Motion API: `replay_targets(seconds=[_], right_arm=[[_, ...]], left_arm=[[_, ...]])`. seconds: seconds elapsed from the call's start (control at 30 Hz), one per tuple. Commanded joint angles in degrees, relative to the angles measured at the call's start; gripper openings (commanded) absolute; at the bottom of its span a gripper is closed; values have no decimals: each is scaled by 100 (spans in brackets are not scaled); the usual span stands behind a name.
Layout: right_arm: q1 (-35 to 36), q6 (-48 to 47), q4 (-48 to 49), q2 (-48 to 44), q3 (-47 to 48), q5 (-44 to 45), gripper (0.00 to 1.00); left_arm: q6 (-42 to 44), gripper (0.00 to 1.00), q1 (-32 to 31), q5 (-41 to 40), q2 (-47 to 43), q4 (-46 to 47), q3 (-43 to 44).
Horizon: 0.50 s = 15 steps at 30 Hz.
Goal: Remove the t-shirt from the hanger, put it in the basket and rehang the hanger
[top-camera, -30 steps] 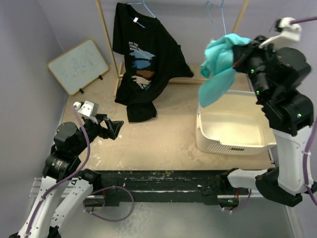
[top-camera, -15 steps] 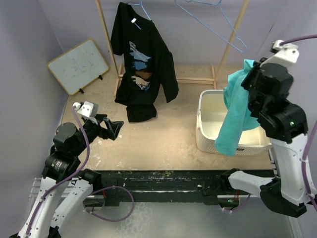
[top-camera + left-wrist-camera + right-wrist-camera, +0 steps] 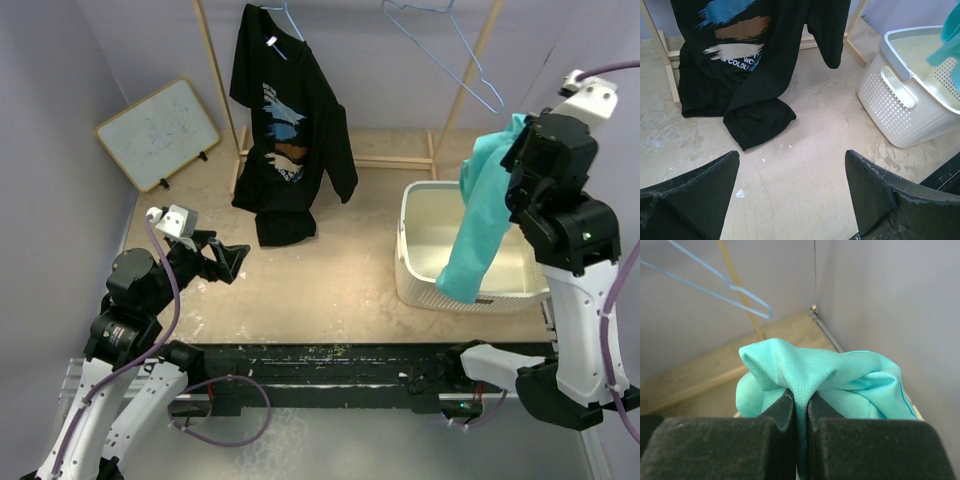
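right pincer: clamped tight on a fold of the teal tee, held high on the right side.
teal tee: off the hanger. it is bunched just past the pads and the rest hangs straight down below the right pincer. in the top view its lower end lies over the near rim of the basket; cannot tell if they touch.
hanger: blue wire, bare, tilted, up and to the left of the right pincer, apart from the tee.
basket: white, perforated, on the table below the right pincer and to the right of the left one.
left pincer: jaws wide, nothing between them, well above the table.
black tee: ahead and right of the left pincer, hung on the rack, its hem pooled on the table.
whiteboard: beyond the left pincer and to its left, leaning by the wall.
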Motion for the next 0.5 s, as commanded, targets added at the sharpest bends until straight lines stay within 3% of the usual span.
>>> replay_targets(seconds=[0.0, 0.27, 0.47], right_arm=[[-32, -290, 289, -92, 795, 471, 0], [-41, -295, 736, -163, 404, 768, 0], [-42, -188, 611, -110, 10, 296, 0]], left_arm=[[-66, 89, -7, 96, 17, 183, 48], [-74, 89, -10, 110, -36, 172, 38], [-75, 89, -8, 106, -33, 173, 42]])
